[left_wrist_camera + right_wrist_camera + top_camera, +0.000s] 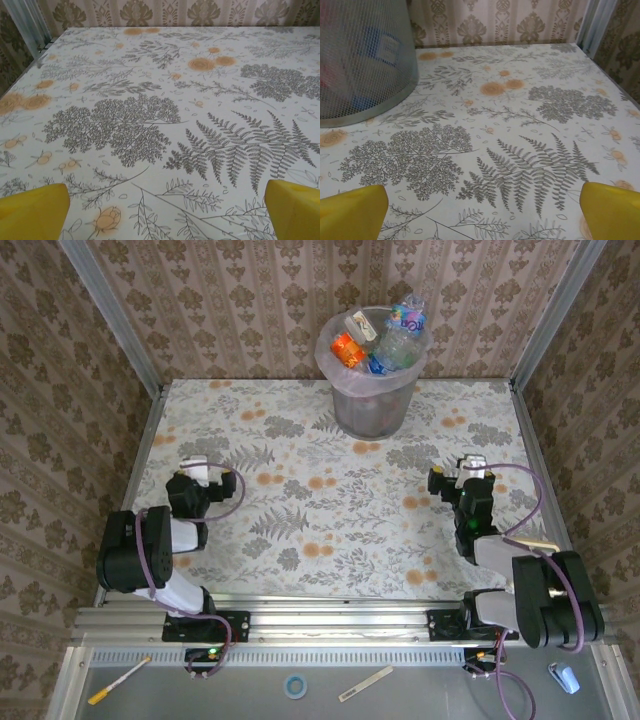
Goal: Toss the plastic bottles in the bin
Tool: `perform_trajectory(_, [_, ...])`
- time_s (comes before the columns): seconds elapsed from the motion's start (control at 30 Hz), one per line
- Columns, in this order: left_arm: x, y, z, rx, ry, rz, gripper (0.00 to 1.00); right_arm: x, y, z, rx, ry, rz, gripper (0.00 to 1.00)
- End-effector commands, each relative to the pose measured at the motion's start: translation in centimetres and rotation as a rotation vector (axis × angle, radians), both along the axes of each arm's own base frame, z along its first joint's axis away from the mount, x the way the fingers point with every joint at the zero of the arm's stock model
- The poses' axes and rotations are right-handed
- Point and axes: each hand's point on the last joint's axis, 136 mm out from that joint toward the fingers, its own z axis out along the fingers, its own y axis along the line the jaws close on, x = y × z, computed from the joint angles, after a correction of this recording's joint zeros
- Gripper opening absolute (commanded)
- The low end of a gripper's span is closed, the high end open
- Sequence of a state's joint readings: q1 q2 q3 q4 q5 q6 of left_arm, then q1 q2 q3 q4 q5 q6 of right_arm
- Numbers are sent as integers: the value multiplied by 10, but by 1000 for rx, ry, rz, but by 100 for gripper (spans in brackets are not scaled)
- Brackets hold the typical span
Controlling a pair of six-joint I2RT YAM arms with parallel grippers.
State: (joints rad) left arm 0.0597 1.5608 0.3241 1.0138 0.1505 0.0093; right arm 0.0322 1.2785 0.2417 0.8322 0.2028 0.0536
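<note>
The bin [373,390], grey mesh with a pinkish plastic liner, stands at the back of the table. It is heaped with mixed rubbish [390,338], a clear plastic bottle with a blue label, an orange item and a whitish piece. My left gripper [196,466] moves low at the left side, open, its yellow fingertips [32,212] wide apart over bare cloth. At the right side my right gripper [472,466] is open too, with nothing between its fingertips [612,210]. In the right wrist view the bin's mesh wall [362,60] rises ahead to the left, and a blue label shows through it.
A floral cloth [330,500] covers the table. Wallpapered walls and metal posts [110,310] close in the back and both sides. On the front ledge lie a pen [118,680], a tape roll [294,686] and a flat stick [365,683].
</note>
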Motion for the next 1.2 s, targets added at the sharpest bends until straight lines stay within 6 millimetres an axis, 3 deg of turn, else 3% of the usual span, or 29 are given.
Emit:
perform_trajectory(0.0, [7,-6,9,16,-21,-39,100,8,2,17,20,-122,13,100])
perform_trajectory(0.13, [8,-6,8,18,-17,-40,100,24,4,-6,16,-60,25,100])
perform_trajectory(0.3, [9,-7,7,27,-9,-39,100,40,-5,-17,14,36,-41,100])
perform_trajectory(1.17, [12,-10,5,57,16,-27,100,40,-2,-16,-13,42,-49,100])
